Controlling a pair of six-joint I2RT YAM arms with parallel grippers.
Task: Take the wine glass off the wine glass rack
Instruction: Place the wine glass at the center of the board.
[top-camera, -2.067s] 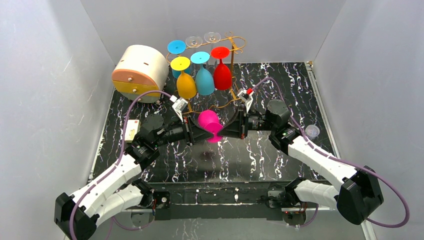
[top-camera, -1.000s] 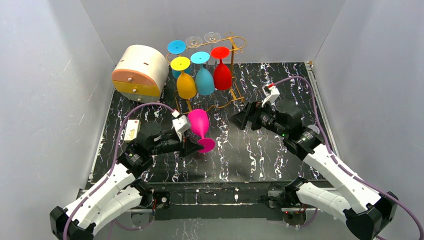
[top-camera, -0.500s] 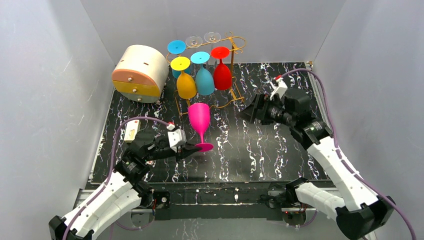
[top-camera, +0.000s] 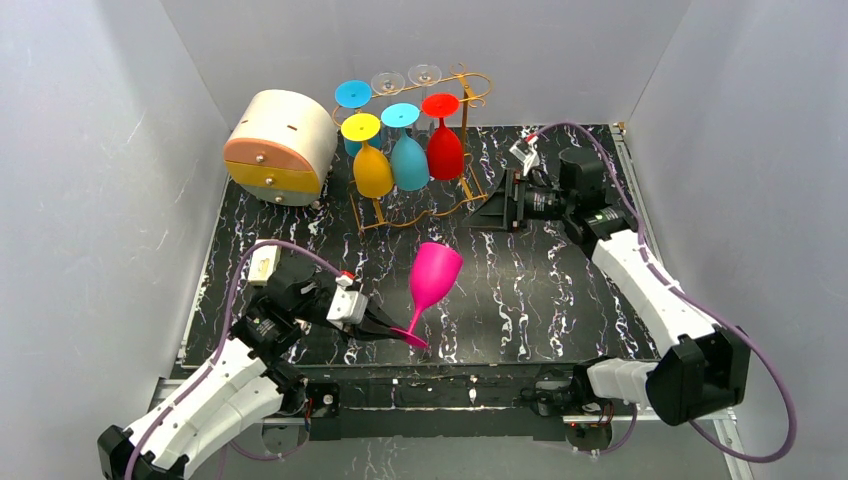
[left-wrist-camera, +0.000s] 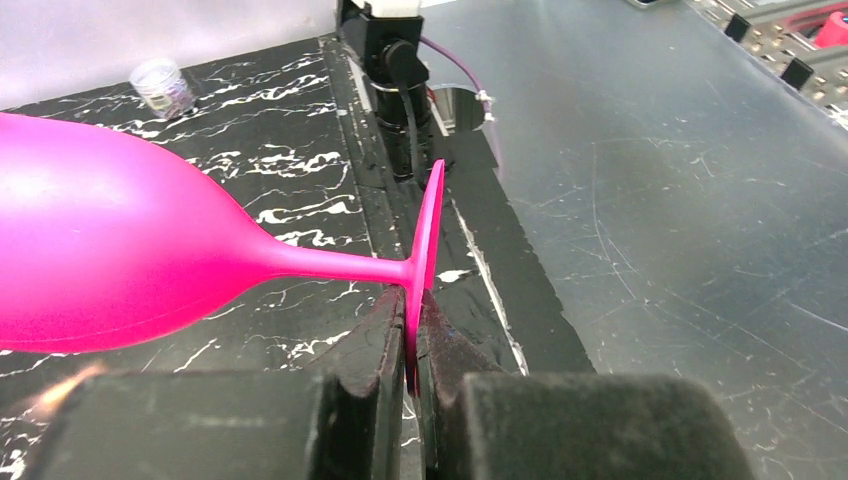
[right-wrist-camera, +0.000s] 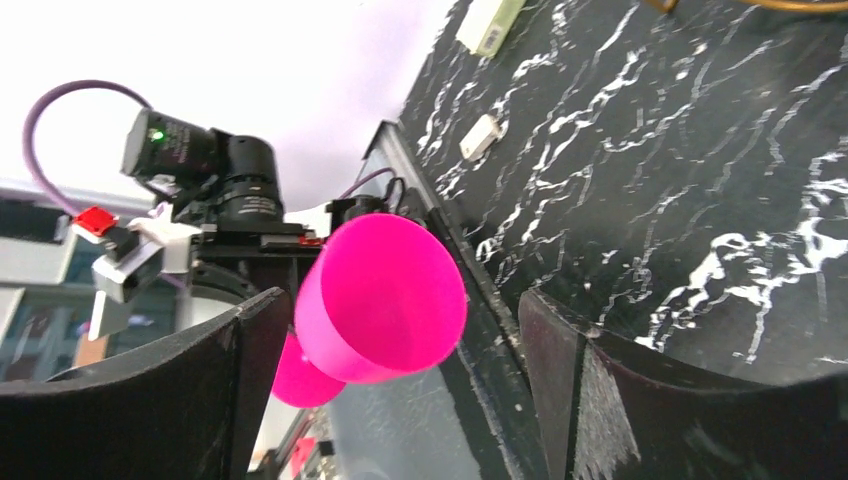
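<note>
Top view: pink wine glass (top-camera: 435, 272) is off the wine glass rack (top-camera: 463, 110), over the near middle of the counter (top-camera: 540, 290), tilted, bowl up and to the right, foot low. The left end effector (top-camera: 385, 328) is at the foot. On the rack hang a yellow glass (top-camera: 372, 170), a blue glass (top-camera: 408, 162) and a red glass (top-camera: 444, 150), with the round drawer box (top-camera: 280, 145) to the left.

Only the left wrist view gives us the grip: both fingers (left-wrist-camera: 385, 330) are pressed on the rim of the thin foot disc, stem and bowl running off to the left. It also shows a small clear cup (left-wrist-camera: 160, 85) far back. The foot is held clear of the counter.

The right wrist view looks between its own spread fingers into the open mouth of the pink bowl, which is far off and not between them.

Versus half a second ago, the glass has come away from the rack front towards the near edge and leans more. The right end effector (top-camera: 475, 220) has swung in towards the rack. Two seconds ago both end effectors met at the glass.

Left arm: folded low, wrist pointing right. Right arm: stretched up the right side, wrist turned left, jaws wide and holding nothing, just right of the rack's lower rail.
</note>
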